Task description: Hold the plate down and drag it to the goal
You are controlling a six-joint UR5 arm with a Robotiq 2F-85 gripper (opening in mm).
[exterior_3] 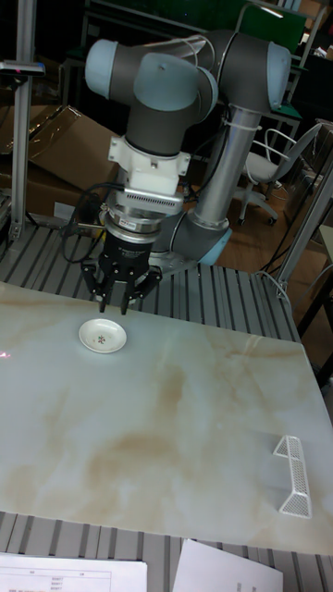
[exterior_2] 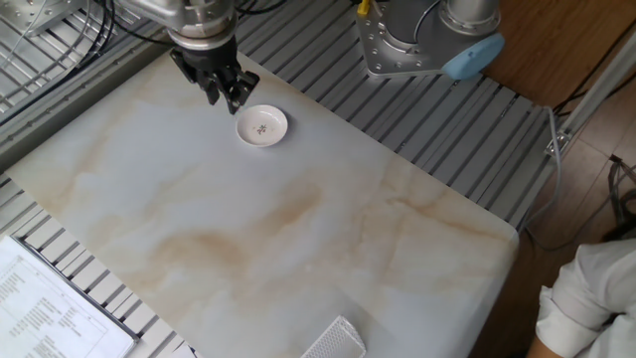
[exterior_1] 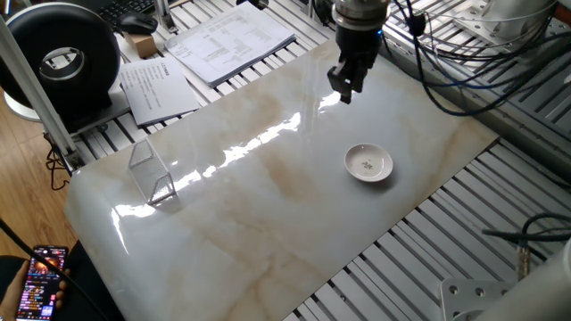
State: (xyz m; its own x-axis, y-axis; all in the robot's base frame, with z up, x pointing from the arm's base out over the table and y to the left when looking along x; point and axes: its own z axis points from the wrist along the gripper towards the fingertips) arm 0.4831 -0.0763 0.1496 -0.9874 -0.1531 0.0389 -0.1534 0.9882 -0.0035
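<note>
Polished marble-patterned tabletop (exterior_1: 268, 205) offers little friction: if the end effector (exterior_1: 344, 86) presses off-centre or on the raised rim, the plate (exterior_1: 368, 163) may tip, skid away or slip free during the drag; this is a judgement. End effector: empty, fingers drawn close together, hanging above the slab just beyond the plate toward the upper centre of frame, not touching it. Plate: small, round, white, shallow, raised rim, tiny floral mark at centre; sits flat, right of centre.
</note>
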